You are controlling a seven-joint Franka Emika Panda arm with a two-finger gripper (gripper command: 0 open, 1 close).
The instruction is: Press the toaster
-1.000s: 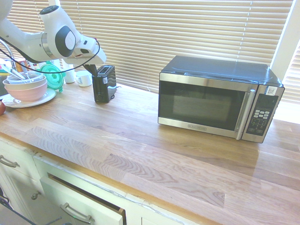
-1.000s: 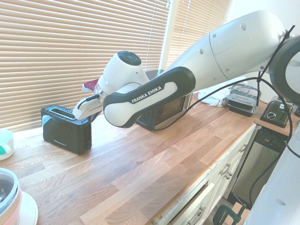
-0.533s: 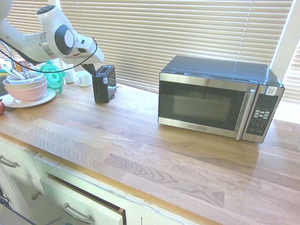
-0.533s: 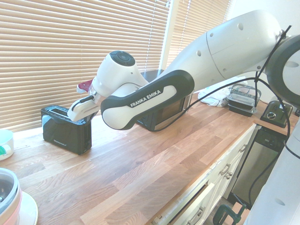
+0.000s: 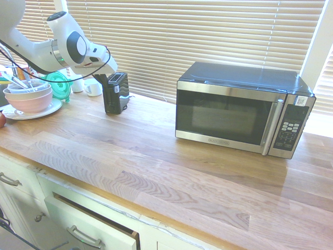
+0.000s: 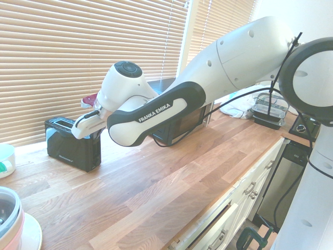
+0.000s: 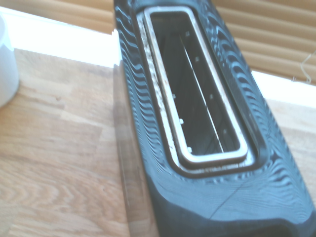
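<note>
1. The toaster point(image 5: 116, 92) is black with a silvery slot rim and a small white label.
2. The microwave point(image 5: 242, 108) is black and steel.
3. The table point(image 5: 171, 172) shows striped brown wood grain.
4. The bowl point(image 5: 28, 101) is pale pink.
5. The blinds point(image 5: 197, 31) are beige slats.

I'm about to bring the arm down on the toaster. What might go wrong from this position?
1. The toaster is narrow and upright, standing loose on the wooden counter; an off-centre push may tip or slide it.
2. The wrist view looks straight into the open slot, so the gripper may descend into the slot instead of onto a lever, which no view shows.
3. A white mug stands just beyond the toaster; a sideways shove might knock it.
</note>
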